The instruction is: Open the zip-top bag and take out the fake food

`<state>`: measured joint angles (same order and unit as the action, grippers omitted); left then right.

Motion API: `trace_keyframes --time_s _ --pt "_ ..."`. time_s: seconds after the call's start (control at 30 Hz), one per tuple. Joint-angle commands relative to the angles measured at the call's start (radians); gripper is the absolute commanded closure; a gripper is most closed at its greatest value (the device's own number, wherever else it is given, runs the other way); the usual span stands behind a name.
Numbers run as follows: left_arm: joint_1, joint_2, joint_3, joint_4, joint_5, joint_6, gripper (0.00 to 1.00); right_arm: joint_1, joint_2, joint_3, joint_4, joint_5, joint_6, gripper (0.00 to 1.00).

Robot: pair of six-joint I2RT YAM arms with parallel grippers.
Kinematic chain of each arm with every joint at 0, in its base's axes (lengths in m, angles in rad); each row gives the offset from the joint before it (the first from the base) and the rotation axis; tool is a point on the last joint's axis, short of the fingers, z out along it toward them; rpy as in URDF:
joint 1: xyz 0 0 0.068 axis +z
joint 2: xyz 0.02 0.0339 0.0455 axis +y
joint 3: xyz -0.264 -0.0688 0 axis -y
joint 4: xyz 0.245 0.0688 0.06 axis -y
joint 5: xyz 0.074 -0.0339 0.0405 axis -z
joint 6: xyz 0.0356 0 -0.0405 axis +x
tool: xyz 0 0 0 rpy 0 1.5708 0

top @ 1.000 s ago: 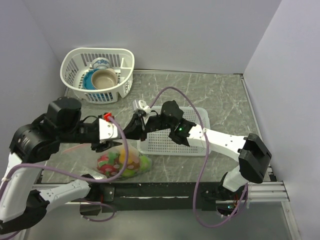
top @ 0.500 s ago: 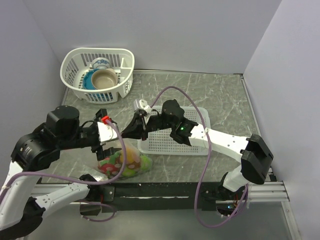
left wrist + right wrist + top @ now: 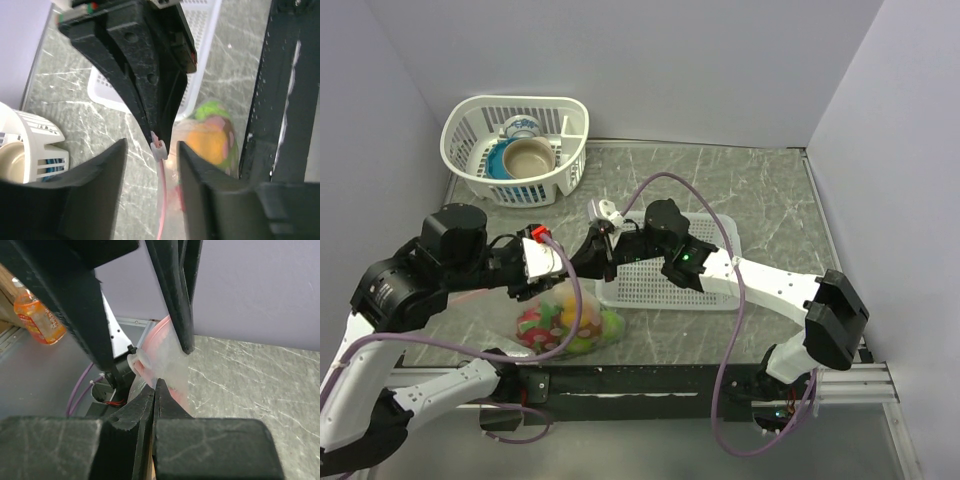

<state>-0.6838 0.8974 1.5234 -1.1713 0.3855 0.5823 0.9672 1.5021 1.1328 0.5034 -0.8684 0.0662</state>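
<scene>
The clear zip-top bag [image 3: 565,320] hangs near the table's front edge, full of fake food [image 3: 582,322]: orange, green and pink-red pieces. My right gripper [image 3: 582,265] is shut on the bag's top edge; in the right wrist view its tips [image 3: 156,390] pinch the plastic just below the white slider [image 3: 137,360]. My left gripper [image 3: 558,278] is open and straddles the pale pink zipper strip [image 3: 162,200] and slider [image 3: 159,149] without touching them. Orange and green food [image 3: 212,142] shows through the bag below.
A flat white mesh basket [image 3: 710,270] lies right of the bag. A round white basket [image 3: 460,125] with bowls and a cup stands at the back left. The table's black front rail [image 3: 280,100] is close beside the bag.
My left gripper has moved only slightly and straddles the zipper strip. The right gripper and the bag have hardly moved.
</scene>
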Motion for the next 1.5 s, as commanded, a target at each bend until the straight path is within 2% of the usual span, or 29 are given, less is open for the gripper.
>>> trace_keyframes --time_s 0.0,0.07,0.23,0.27,0.33,0.37,0.43,0.47,0.8,0.97,1.03,1.1,1.23,1.33,1.47 --pt "0.0 0.046 0.05 -0.062 0.046 0.044 0.54 0.004 -0.071 0.061 0.055 0.002 -0.011 1.0" --pt "0.0 0.061 0.058 -0.068 0.052 0.04 0.6 0.004 -0.071 0.059 0.063 -0.003 -0.005 1.0" --pt "0.0 0.061 0.064 -0.059 0.033 0.04 0.61 0.004 -0.082 0.044 0.072 -0.006 0.0 1.0" --pt "0.0 0.058 0.064 -0.06 0.032 0.044 0.69 0.004 -0.083 0.042 0.073 -0.003 -0.003 1.0" --pt "0.0 0.061 0.072 -0.07 0.024 0.051 0.77 0.001 -0.089 0.036 0.072 0.002 -0.006 1.0" --pt "0.0 0.063 0.073 -0.07 0.02 0.05 0.85 0.004 -0.091 0.036 0.067 0.002 -0.014 1.0" --pt "0.0 0.061 0.075 -0.077 0.004 0.053 0.92 0.004 -0.1 0.032 0.061 0.012 -0.023 1.0" --pt "0.0 0.057 0.075 -0.079 -0.002 0.054 0.99 0.002 -0.103 0.028 0.061 0.017 -0.029 1.0" --pt "0.0 0.038 0.072 -0.087 -0.054 0.057 0.99 0.001 -0.123 0.019 0.075 0.048 -0.031 1.0" --pt "0.0 0.014 0.04 -0.099 -0.091 0.068 0.99 -0.007 -0.155 -0.016 0.139 0.089 -0.005 1.0" --pt "0.001 -0.011 0.02 -0.099 -0.146 0.07 0.99 -0.012 -0.184 -0.057 0.19 0.115 0.009 1.0" --pt "0.0 -0.035 -0.025 -0.078 -0.216 0.068 0.99 -0.015 -0.207 -0.109 0.231 0.178 0.024 1.0" --pt "0.009 -0.104 -0.068 0.034 -0.345 -0.036 0.99 -0.018 -0.287 -0.198 0.36 0.326 0.053 1.0" --pt "0.029 -0.123 -0.091 0.038 -0.382 -0.055 0.99 -0.018 -0.333 -0.283 0.461 0.446 0.104 1.0" --pt "0.029 -0.15 -0.134 0.021 -0.427 -0.065 0.99 -0.018 -0.37 -0.317 0.465 0.503 0.103 1.0"
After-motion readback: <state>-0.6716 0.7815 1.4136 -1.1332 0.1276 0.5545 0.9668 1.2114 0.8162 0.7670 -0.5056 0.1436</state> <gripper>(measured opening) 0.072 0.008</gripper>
